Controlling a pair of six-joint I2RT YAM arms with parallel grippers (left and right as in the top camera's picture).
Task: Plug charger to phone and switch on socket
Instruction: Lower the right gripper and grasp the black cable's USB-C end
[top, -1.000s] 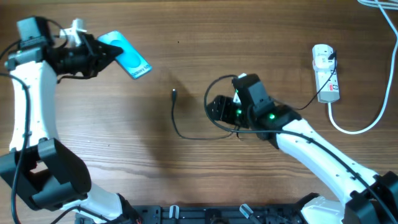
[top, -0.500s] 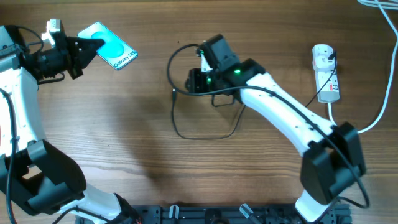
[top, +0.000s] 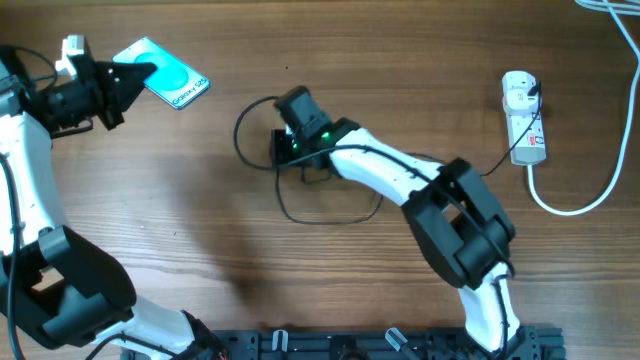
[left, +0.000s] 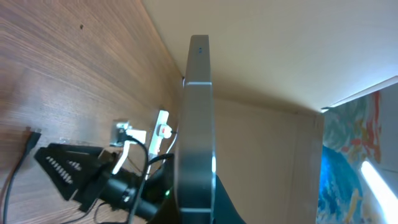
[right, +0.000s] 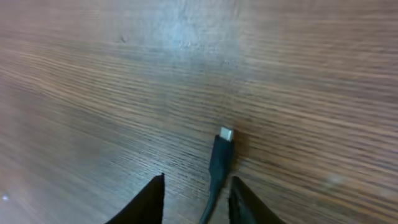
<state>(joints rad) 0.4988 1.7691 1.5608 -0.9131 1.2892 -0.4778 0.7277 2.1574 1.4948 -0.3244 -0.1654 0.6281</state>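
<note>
My left gripper (top: 112, 82) is shut on the phone (top: 163, 78), holding it above the table's far left with its cyan screen up. The left wrist view shows the phone edge-on (left: 198, 118) in the jaws (left: 199, 214). My right gripper (top: 281, 147) is open, low over the charger's connector tip. In the right wrist view the tip (right: 224, 138) lies on the wood and its cable runs down between the two open fingers (right: 198, 190). The charger cable (top: 330, 221) loops across the table's middle. The socket (top: 523, 115) lies at the far right.
The socket's white cord (top: 590, 205) curves along the right edge. A second white cord (top: 605, 10) crosses the top right corner. The left wrist view shows the socket (left: 161, 129) far off, and the right arm (left: 81, 177) low by the cable.
My right gripper has swept from the table's middle leftward to the connector tip. My left gripper has shifted the phone a little further left.
</note>
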